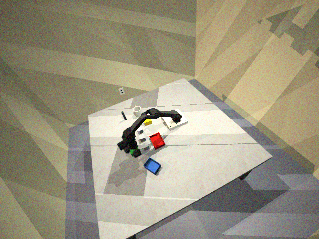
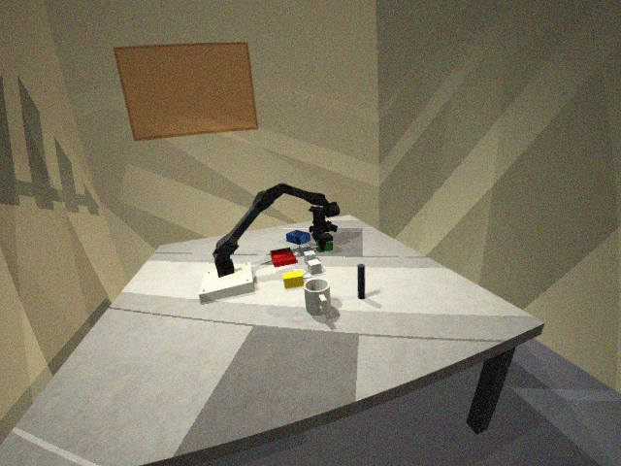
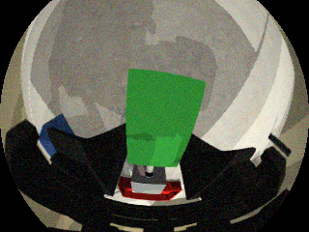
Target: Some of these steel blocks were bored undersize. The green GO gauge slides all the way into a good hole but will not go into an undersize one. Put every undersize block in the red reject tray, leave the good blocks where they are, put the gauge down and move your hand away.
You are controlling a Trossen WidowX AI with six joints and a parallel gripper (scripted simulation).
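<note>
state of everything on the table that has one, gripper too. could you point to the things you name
gripper [image 1: 131, 152] [image 2: 323, 243] [image 3: 154, 127]: shut on the green gauge
green gauge [image 1: 132, 151] [image 2: 326, 246] [image 3: 161, 111]: held
red tray [image 1: 157, 141] [image 2: 283, 257]: no block in it
mug [image 1: 137, 110] [image 2: 315, 299]: upright
black cylinder [image 1: 123, 115] [image 2: 361, 282]: standing upright
blue tray [image 1: 152, 166] [image 2: 298, 237] [image 3: 56, 135]: upright, nothing visible inside

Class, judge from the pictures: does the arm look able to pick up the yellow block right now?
Probably not yet: its gripper is shut on the green gauge, which it would likely need to put down first.

tan walls [image 1: 97, 38] [image 2: 310, 30] | orange wall panel [image 2: 187, 90] | pale table [image 1: 206, 133] [image 2: 125, 381] | bluish floor [image 1: 257, 203] [image 2: 426, 426]
</note>
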